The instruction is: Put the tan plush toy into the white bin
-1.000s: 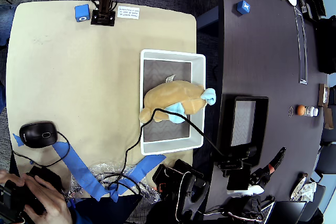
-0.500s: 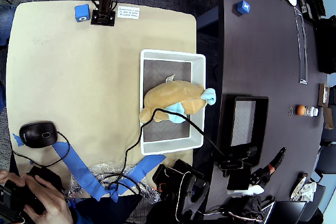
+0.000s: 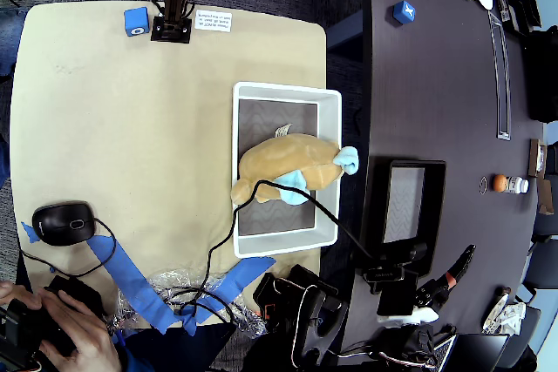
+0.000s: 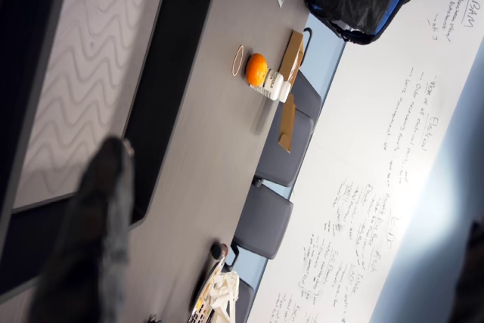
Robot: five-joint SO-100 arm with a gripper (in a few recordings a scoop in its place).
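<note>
Black mouse (image 3: 63, 223) on tan table (image 3: 122, 119); orange ball (image 4: 256, 69) beyond.

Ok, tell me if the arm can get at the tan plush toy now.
Probably yes: the tan plush toy lies in the open white bin, close to the arm. The black cable draped across it might snag the jaws.

The end effector (image 4: 98, 247) is a dark blurry finger, and nothing sits between its tips. Just beside it lies the black tray (image 4: 162, 73), flat and low. Past that the dark bench (image 4: 219, 141) is bare up to an orange ball (image 4: 256, 69) and small boxes (image 4: 291, 54).
</note>
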